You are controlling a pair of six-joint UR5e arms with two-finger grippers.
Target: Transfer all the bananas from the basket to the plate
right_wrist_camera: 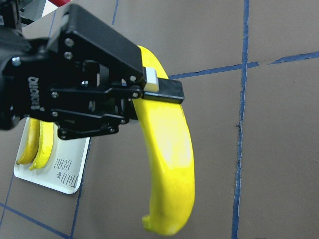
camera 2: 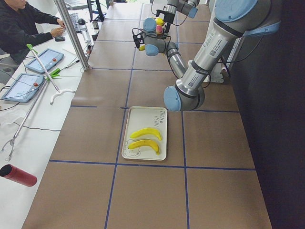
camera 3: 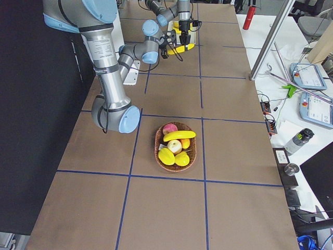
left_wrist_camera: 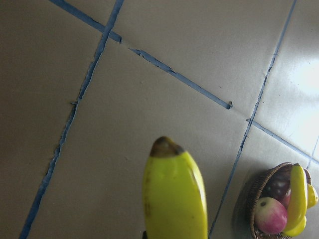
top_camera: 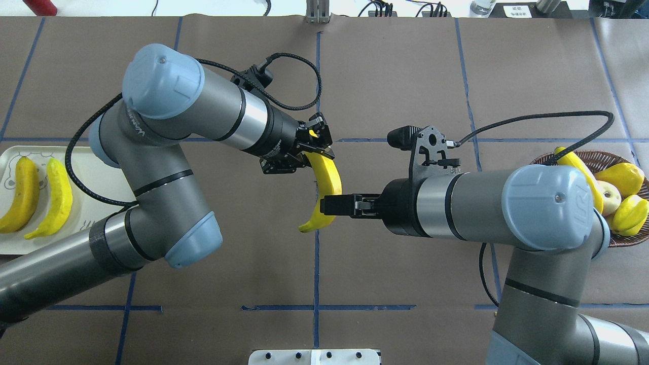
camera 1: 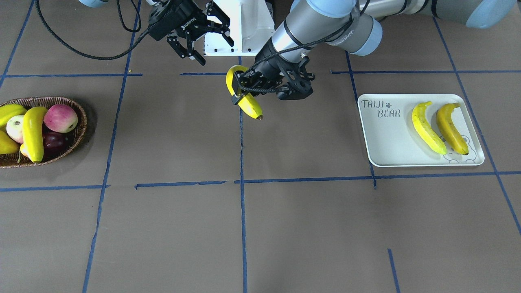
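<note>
Two bananas [camera 1: 425, 128] lie on the tray [camera 1: 382, 138]; left hand [top_camera: 315, 147] is clamped on third banana [top_camera: 328, 185] short of the tray, right hand [camera 1: 216, 52] spread and empty, fourth banana [camera 1: 33, 132] lies in wicker basket [camera 1: 80, 118] far from the tray.

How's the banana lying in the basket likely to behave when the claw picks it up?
Probably stiff: the held banana holds its curve though the left claw grips it near the middle. The basket banana looks smooth and shiny, so it might slip. It lies on other fruit in the basket, so a nudge may rock it.
</note>
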